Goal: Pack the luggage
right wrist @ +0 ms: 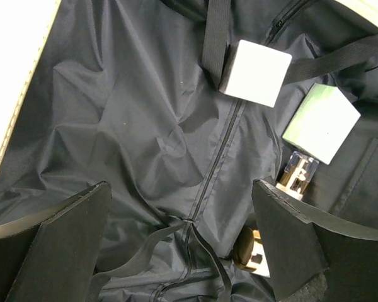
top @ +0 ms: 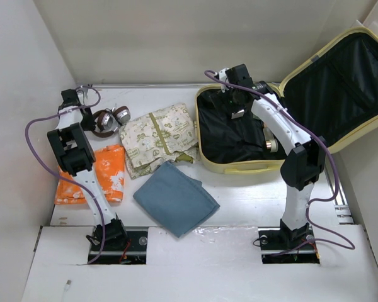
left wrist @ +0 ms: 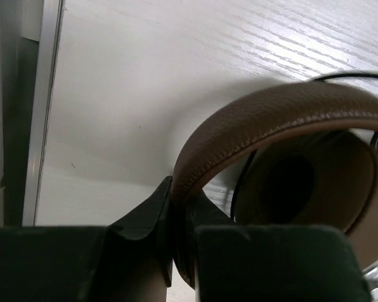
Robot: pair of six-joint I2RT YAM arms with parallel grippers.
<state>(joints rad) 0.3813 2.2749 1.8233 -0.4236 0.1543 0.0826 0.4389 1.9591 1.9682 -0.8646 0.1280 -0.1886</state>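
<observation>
Pinching the brown leather headphone band (left wrist: 283, 110), the left fingers (left wrist: 145, 220) clamp it for carrying (presumably); right fingers (right wrist: 57, 233) gape empty above the open pale yellow hard-shell luggage (top: 236, 167).

The luggage (top: 239, 168) has a hard, smooth yellow shell that looks like plastic; its lining (right wrist: 132, 113) is thin black cloth, wrinkled and a little shiny. The headphones (left wrist: 271, 119) have a brown band like leather, bumpy with tiny grains and a row of stitches; the table (left wrist: 176, 63) is white and glossy with fine wood lines. The blue cloth (top: 176, 198) looks soft and matt; the small white box (right wrist: 255, 72) looks like smooth card.
</observation>
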